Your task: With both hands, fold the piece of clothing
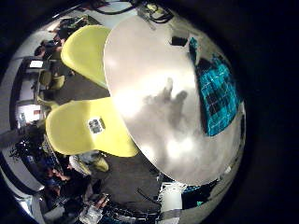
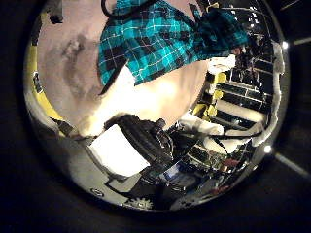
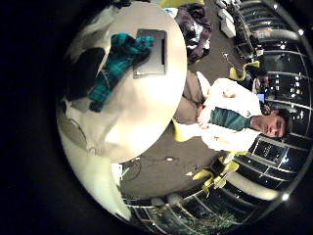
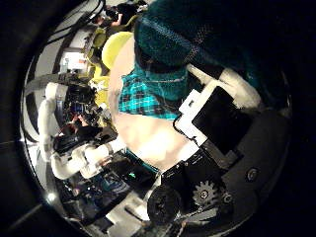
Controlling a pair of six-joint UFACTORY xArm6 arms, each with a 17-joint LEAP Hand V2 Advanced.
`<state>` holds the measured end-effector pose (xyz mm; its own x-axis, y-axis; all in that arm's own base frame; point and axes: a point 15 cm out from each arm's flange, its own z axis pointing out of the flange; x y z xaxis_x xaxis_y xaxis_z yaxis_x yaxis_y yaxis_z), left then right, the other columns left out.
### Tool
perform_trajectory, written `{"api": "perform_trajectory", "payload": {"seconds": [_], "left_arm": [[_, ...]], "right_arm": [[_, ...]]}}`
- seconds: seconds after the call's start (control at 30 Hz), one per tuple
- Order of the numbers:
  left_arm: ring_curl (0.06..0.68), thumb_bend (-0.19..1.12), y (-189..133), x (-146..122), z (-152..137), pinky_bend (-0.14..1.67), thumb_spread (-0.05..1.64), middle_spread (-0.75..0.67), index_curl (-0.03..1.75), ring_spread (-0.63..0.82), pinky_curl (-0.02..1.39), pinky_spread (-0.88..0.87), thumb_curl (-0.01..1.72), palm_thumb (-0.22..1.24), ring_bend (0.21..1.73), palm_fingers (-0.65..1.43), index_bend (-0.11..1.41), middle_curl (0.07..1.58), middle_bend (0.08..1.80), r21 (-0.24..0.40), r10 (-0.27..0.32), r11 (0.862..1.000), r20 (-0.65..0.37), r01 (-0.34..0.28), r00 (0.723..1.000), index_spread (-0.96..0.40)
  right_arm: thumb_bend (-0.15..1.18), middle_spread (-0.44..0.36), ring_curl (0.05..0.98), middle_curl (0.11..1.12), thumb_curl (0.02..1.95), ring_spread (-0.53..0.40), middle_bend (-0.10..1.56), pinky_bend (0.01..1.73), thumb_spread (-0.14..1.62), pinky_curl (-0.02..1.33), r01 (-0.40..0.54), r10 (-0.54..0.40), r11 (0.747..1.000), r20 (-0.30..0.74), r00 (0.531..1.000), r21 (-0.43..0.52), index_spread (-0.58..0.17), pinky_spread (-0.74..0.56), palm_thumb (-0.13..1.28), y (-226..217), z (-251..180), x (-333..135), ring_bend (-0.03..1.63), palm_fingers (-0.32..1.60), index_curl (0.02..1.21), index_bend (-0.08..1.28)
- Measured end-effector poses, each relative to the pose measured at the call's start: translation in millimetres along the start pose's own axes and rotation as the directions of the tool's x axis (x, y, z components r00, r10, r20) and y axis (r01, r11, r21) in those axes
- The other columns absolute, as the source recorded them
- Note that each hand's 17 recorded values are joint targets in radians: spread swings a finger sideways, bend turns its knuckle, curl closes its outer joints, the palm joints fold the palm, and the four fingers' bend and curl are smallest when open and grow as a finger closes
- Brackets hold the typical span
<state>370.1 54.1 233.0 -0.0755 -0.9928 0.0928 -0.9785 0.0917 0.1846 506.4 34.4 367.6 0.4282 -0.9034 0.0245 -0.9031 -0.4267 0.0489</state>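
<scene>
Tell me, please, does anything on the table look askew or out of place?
The plaid garment lies crumpled and unevenly bunched on the round table, not spread flat, with a dark flat item beside it. Nothing looks spilled or damaged.

Soft woven plaid cloth shirt (image 2: 165, 44) with a matt finish, smooth round table (image 1: 149, 103) with a faint sheen, glossy moulded plastic chairs (image 1: 89, 126), hard matt plastic hand (image 4: 222, 123)

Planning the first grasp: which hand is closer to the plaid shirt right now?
Right, probably. In its thumb side palm view the plaid shirt fills much of the picture beside its fingers; the left hand's little finger side view shows it farther away.
</scene>
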Motion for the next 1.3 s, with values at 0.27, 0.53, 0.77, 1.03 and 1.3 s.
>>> {"api": "perform_trajectory", "payload": {"seconds": [0.27, 0.53, 0.77, 1.03, 1.3], "left_arm": [[0.275, -0.01, 21.6, -40.0, -1.5, 0.36, 1.26, -0.12, 0.48, -0.17, 0.44, -0.09, 0.30, 0.49, 0.71, 0.44, 0.19, 0.48, 0.22, 0.001, -0.088, 0.996, -0.003, 0.088, 0.996, -0.20], [0.275, -0.01, 41.0, -55.7, 0.8, 0.36, 1.26, -0.11, 0.49, -0.17, 0.44, -0.10, 0.30, 0.50, 0.71, 0.44, 0.19, 0.49, 0.22, 0.002, -0.133, 0.991, -0.004, 0.133, 0.991, -0.20], [0.276, -0.01, 55.6, -57.5, 1.9, 0.36, 1.26, -0.11, 0.50, -0.17, 0.44, -0.10, 0.31, 0.52, 0.71, 0.44, 0.19, 0.49, 0.22, 0.006, -0.142, 0.990, 0.003, 0.142, 0.990, -0.21], [0.276, -0.01, 50.9, -43.8, 1.4, 0.36, 1.27, -0.11, 0.50, -0.16, 0.43, -0.10, 0.31, 0.54, 0.71, 0.44, 0.19, 0.50, 0.21, 0.007, -0.130, 0.992, 0.008, 0.130, 0.992, -0.21], [0.271, -0.01, 42.9, -2.3, 0.0, 0.36, 1.27, -0.10, 0.51, -0.16, 0.43, -0.10, 0.32, 0.55, 0.70, 0.44, 0.19, 0.50, 0.20, -0.018, -0.077, 0.997, 0.024, 0.077, 0.997, -0.21]], "right_arm": [[-0.01, -0.161, 0.760, 0.85, 0.77, -0.231, 1.28, 1.07, 1.12, 1.24, 0.233, -0.232, 0.972, -0.025, 0.972, 0.023, -0.269, -0.21, 1.03, -51.0, 6.7, -164.2, 1.37, 1.06, 0.89, 1.09], [-0.05, -0.164, 0.732, 0.81, 0.74, -0.227, 1.23, 1.05, 1.12, 1.18, 0.316, -0.317, 0.948, -0.017, 0.948, -0.042, -0.277, -0.24, 0.85, -84.1, 90.0, -259.7, 1.33, 1.10, 0.85, 0.99], [-0.03, -0.242, 0.659, 0.63, 0.66, -0.204, 0.72, 1.03, 1.15, 1.04, 0.324, -0.325, 0.943, 0.004, 0.946, -0.081, -0.352, -0.27, 0.68, -82.4, 110.9, -265.4, 1.21, 0.03, 0.66, 0.31], [-0.05, -0.007, 0.399, 0.42, 0.54, 0.148, 0.33, 0.86, 1.10, 0.86, 0.357, -0.357, 0.934, 0.158, 0.921, 0.033, -0.437, 0.20, 0.55, -72.8, 56.0, -260.3, 0.77, -0.12, 0.41, 0.14], [-0.04, 0.037, 0.334, 0.37, 0.41, 0.237, 0.25, 0.78, 1.03, 0.72, 0.300, -0.327, 0.943, 0.247, 0.912, 0.141, -0.431, 0.44, 0.38, -52.3, -9.0, -219.0, 0.71, -0.04, 0.31, 0.13]]}}
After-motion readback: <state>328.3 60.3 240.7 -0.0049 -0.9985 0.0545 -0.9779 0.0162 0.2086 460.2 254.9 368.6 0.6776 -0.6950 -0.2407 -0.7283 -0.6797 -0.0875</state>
